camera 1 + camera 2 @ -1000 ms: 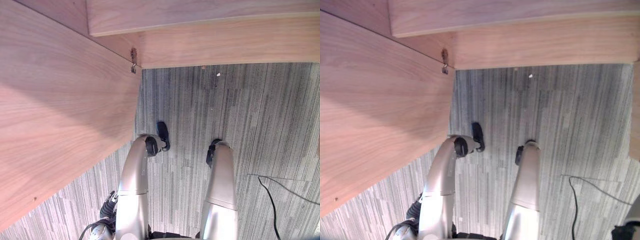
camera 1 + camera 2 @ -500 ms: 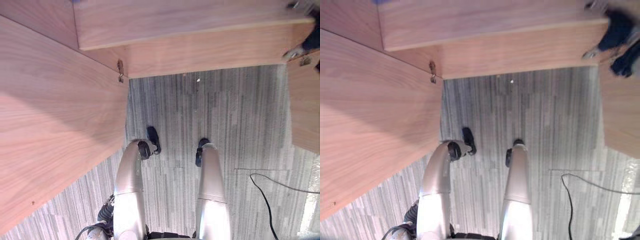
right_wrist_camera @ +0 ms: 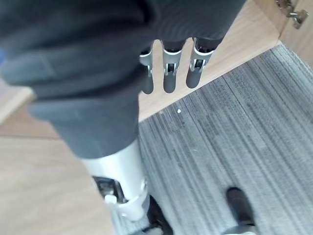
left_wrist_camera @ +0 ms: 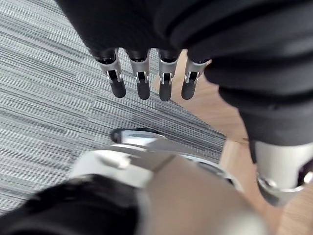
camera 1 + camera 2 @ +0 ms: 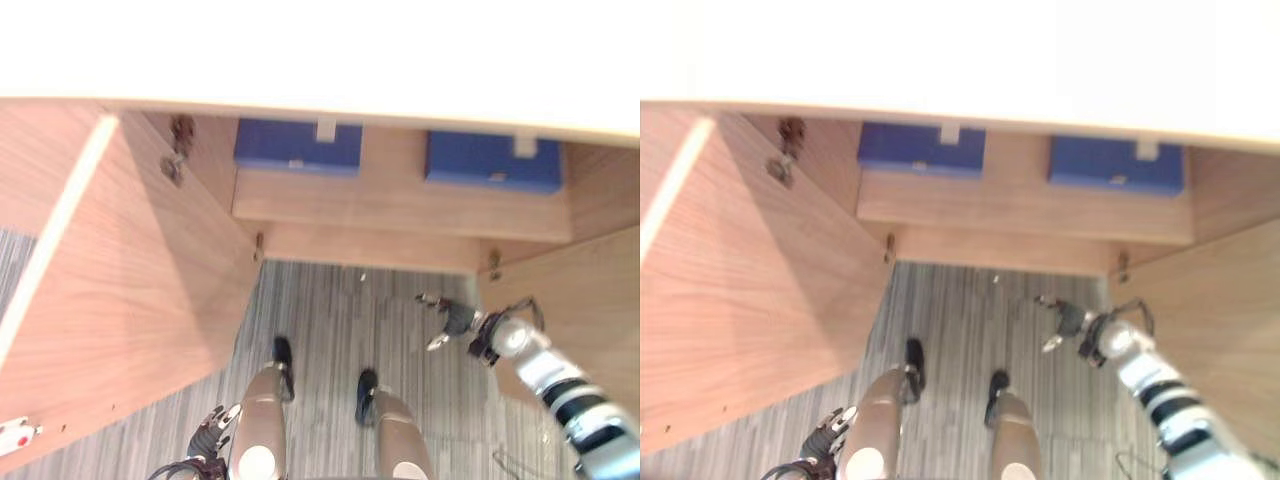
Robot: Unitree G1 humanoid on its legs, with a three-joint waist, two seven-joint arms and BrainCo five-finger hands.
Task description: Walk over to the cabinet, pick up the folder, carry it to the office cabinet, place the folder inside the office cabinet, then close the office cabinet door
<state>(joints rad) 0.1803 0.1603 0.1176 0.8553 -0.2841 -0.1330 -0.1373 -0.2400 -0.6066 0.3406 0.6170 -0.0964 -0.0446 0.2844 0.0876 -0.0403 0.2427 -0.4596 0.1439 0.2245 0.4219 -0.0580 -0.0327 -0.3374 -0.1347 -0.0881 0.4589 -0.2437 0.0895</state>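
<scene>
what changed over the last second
The camera shifted, so the shelf with two blue folders now shows. The right hand, open and empty, came in beside the right door. The left door stayed open; the left hand stayed open, empty.

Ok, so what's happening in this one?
The robot faces a wooden cabinet with its left door and right door both swung open. Two blue folders sit side by side on the shelf inside. Neither hand holds anything: the right hand is raised beside the right door with straight fingers, and the left hand hangs low, also open. Closing the doors looks like what is left.
</scene>
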